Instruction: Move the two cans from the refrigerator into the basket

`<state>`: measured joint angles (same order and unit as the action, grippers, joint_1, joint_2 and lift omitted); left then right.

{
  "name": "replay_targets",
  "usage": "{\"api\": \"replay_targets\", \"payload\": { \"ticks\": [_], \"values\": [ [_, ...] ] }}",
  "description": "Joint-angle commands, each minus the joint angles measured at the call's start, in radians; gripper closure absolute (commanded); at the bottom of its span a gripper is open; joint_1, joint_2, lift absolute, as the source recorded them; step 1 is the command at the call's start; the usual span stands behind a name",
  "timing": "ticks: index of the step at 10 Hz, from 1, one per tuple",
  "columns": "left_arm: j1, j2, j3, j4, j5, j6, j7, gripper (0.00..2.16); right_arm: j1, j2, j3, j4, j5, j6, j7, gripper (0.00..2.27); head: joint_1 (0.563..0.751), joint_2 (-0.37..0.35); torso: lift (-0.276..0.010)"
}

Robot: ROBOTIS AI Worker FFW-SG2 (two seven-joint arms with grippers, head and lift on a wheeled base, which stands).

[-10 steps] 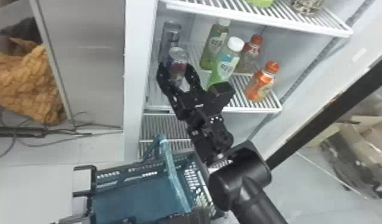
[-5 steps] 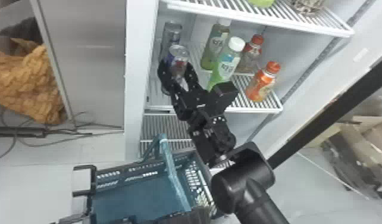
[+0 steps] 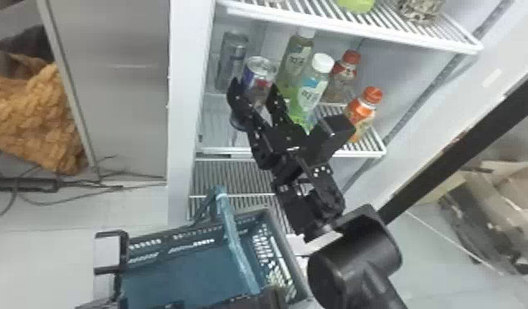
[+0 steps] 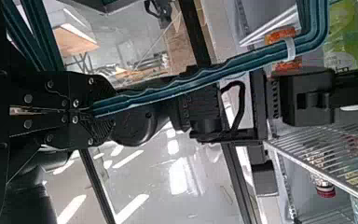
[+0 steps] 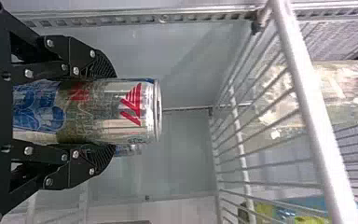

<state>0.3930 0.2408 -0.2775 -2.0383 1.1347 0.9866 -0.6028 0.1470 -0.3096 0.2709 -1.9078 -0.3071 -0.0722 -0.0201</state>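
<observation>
Grips the nearer can inside the refrigerator with the right hand; outside the refrigerator, clasps the basket handle with the left hand.

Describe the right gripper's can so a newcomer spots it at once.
In the refrigerator, look left of the bottles. The can wanted is silver and blue, between the fingers of the right gripper; the other can stands behind it, ungripped.

Head view high up, facing forward and down, 2 wrist views close in, refrigerator shelves in all 3
</observation>
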Motion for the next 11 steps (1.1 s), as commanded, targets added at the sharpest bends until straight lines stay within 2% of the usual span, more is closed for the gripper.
{"api": "replay_targets", "payload": {
  "ticks": [1,7,11],
  "values": [
    [0.002,0.0,0.0,0.0,0.0,0.0,0.0,1.21,0.039,-0.008,-0.022,-0.064,0.002,0.038,0.006,0.99,0.695,-0.325,-0.276],
    [0.005,-0.002,0.002,0.0,0.0,0.0,0.0,1.21,0.307,0.01,-0.177,-0.378,-0.016,0.163,0.034,0.99,0.695,-0.35,-0.276],
    [0.002,0.0,0.0,0.0,0.0,0.0,0.0,1.21,0.442,0.032,-0.233,-0.516,-0.038,0.256,0.058,0.99,0.695,-0.35,-0.276]
  ]
}}
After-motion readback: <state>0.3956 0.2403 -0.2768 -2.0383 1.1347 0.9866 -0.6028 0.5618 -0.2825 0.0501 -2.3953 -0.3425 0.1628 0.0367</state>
